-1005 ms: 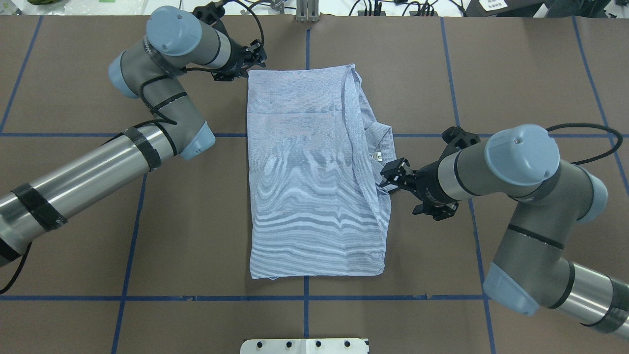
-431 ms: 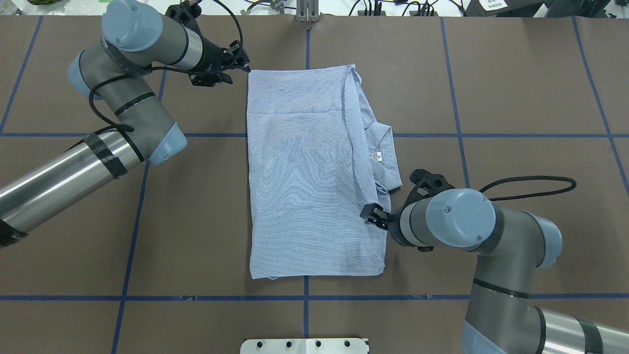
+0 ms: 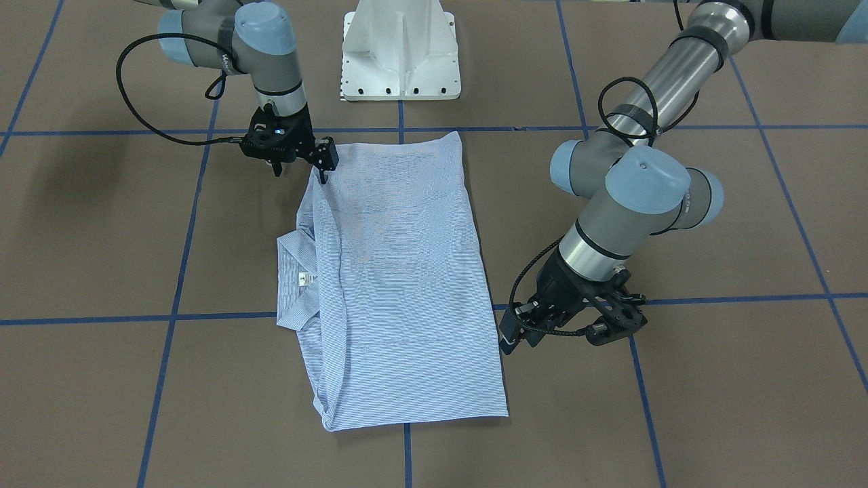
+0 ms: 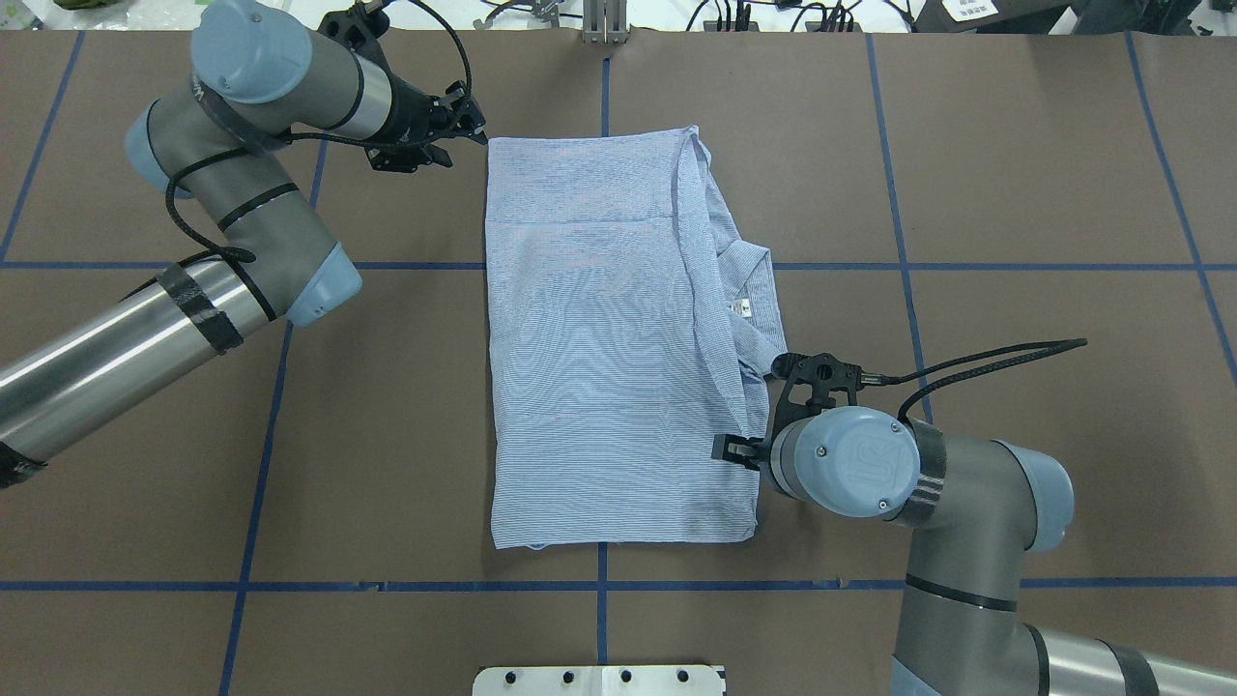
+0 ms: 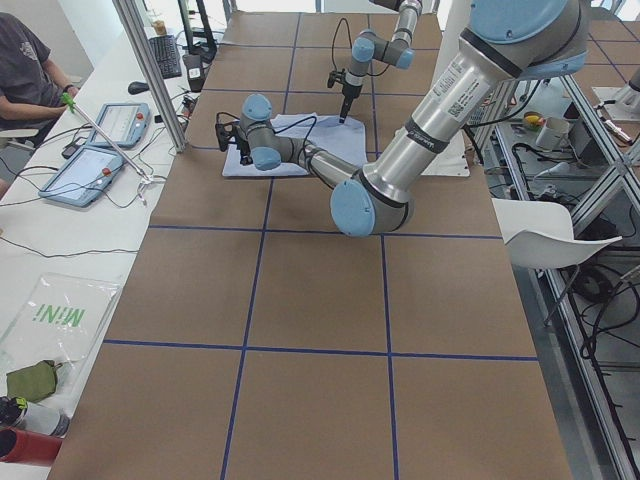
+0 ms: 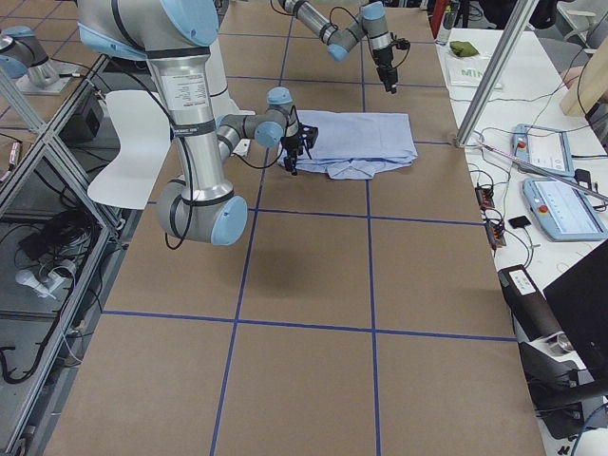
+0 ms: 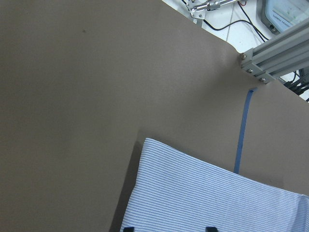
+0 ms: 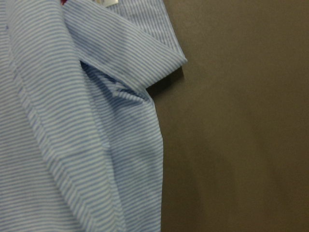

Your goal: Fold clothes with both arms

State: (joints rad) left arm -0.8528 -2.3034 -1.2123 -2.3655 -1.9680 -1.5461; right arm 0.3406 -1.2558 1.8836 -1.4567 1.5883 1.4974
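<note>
Shirt (image 4: 599, 367) laid flat on table (image 4: 1015, 193), folded to a long rectangle. L gripper (image 4: 471, 124) is positioned just off its corner; fingertips (image 7: 210, 228) are seen apart, nothing between them. R gripper (image 4: 727, 449) is set over the opposite long edge, collar (image 4: 749, 290) just beyond it; it is open.

Step judged: edges to be pinched for next fold. All layers should be caught low and lifts matched L/R, else cloth prob. skews.

Fabric thin, limp, fine-striped. Collar stiffer, doubled, protruding.

Right gripper (image 3: 302, 168) — nearer the robot, beside shirt (image 4: 599, 338); left gripper (image 4: 462, 130) — farther left.
</note>
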